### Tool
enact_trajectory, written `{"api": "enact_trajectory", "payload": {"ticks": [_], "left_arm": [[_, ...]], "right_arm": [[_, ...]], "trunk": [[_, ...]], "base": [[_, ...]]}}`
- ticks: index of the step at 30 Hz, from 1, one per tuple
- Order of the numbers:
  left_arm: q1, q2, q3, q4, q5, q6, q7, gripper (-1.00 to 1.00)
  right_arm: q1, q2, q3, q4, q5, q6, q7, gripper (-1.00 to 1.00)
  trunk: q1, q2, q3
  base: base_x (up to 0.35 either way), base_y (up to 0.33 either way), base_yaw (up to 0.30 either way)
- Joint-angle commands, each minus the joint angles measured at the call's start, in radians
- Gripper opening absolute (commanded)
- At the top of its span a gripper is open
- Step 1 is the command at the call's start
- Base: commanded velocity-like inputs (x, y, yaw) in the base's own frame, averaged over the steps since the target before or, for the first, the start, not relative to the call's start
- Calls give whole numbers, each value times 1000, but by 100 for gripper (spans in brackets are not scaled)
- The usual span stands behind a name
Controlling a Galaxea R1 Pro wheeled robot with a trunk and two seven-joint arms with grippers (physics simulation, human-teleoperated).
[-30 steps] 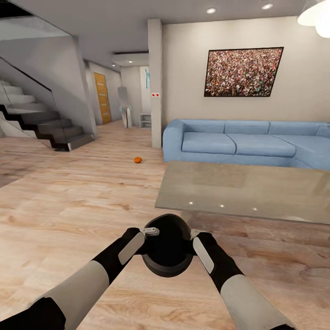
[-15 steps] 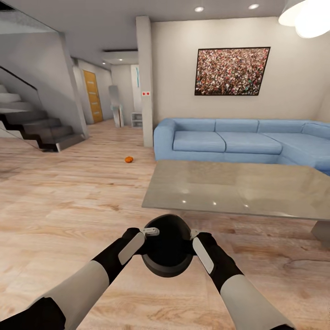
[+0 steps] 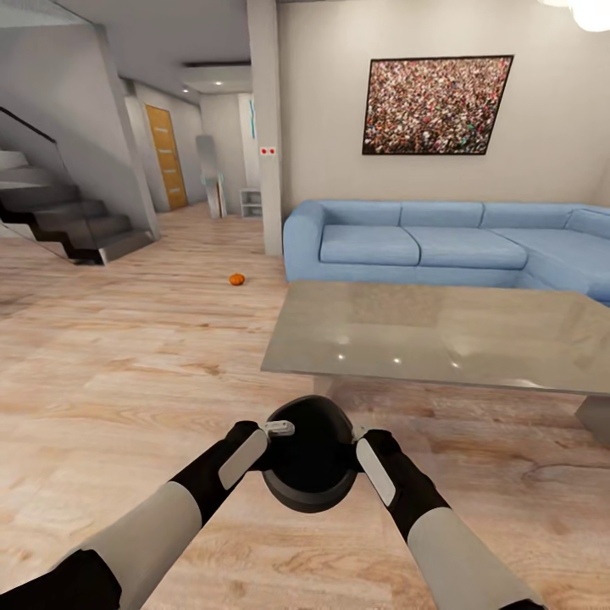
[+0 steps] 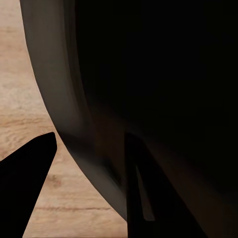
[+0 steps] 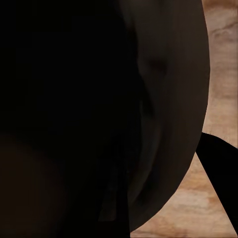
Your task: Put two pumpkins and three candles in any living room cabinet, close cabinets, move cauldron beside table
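I hold the black cauldron [image 3: 309,457] above the wooden floor between both arms, low in the head view. My left gripper [image 3: 275,428] is shut on its left rim and my right gripper [image 3: 357,434] on its right rim. In the left wrist view the cauldron's wall [image 4: 148,99] runs between the two dark fingers [image 4: 27,188]. The right wrist view shows its dark body [image 5: 89,109] close up. The grey glossy table [image 3: 440,335] stands just beyond the cauldron, to the right. One orange pumpkin [image 3: 237,278] lies on the floor further back, near the sofa's left end. Candles and cabinet are out of view.
A blue corner sofa [image 3: 424,246] runs behind the table under a framed picture [image 3: 436,106]. A pillar [image 3: 265,127] stands at the sofa's left end. Stairs [image 3: 59,220] rise at the far left, with a hallway and an orange door [image 3: 165,157] behind. Open wooden floor [image 3: 127,364] spreads to the left.
The whole picture has shifted as the camera moved: the table and sofa now sit further left and higher. Both arms and the cauldron keep the same place in the view.
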Motion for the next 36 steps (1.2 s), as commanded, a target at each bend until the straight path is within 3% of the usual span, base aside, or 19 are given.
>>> {"api": "enact_trajectory", "payload": {"ticks": [1,36], "left_arm": [[-1,4,-16,-1,13,4,14,-100],[-1,4,-17,-1,13,4,12,-100]], "right_arm": [[-2,-3,6,-10,-14,0,-9,-100],[-2,-3,6,-10,-14,2,20,-100]], "trunk": [[0,-1,-5],[16,-9,-140]], "base": [[0,0,0],[0,0,0]]}}
